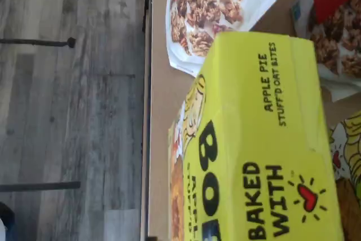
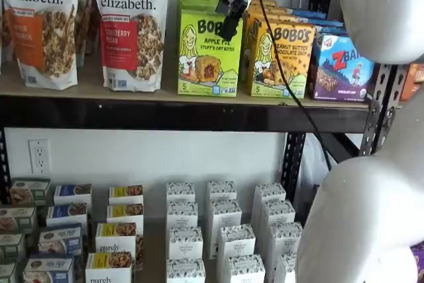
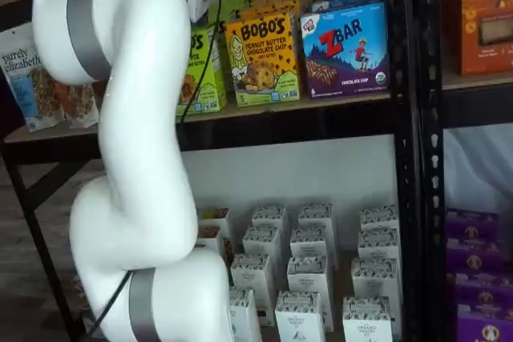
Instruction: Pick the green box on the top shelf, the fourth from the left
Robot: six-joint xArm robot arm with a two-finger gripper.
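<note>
The green box [image 2: 209, 54] stands upright on the top shelf [image 2: 165, 114], a lime-green carton marked "BOBO'S Apple Pie". Its yellow-green top fills the wrist view [image 1: 259, 139] at close range. In a shelf view my gripper [image 2: 228, 30] hangs from above in front of the box's upper right corner, its black fingers seen side-on, and it stands open with nothing in it. In a shelf view my white arm hides the left part of the green box [image 3: 205, 70] and the top shelf [image 3: 304, 118] runs behind it.
Two purely elizabeth granola bags [image 2: 131, 24] stand left of the box. An orange-yellow Bobo's box [image 2: 281, 57] and a ZBar box [image 2: 341, 64] stand to its right. Small white boxes [image 2: 218, 230] fill the lower level. My arm [image 3: 136, 158] stands between camera and shelves.
</note>
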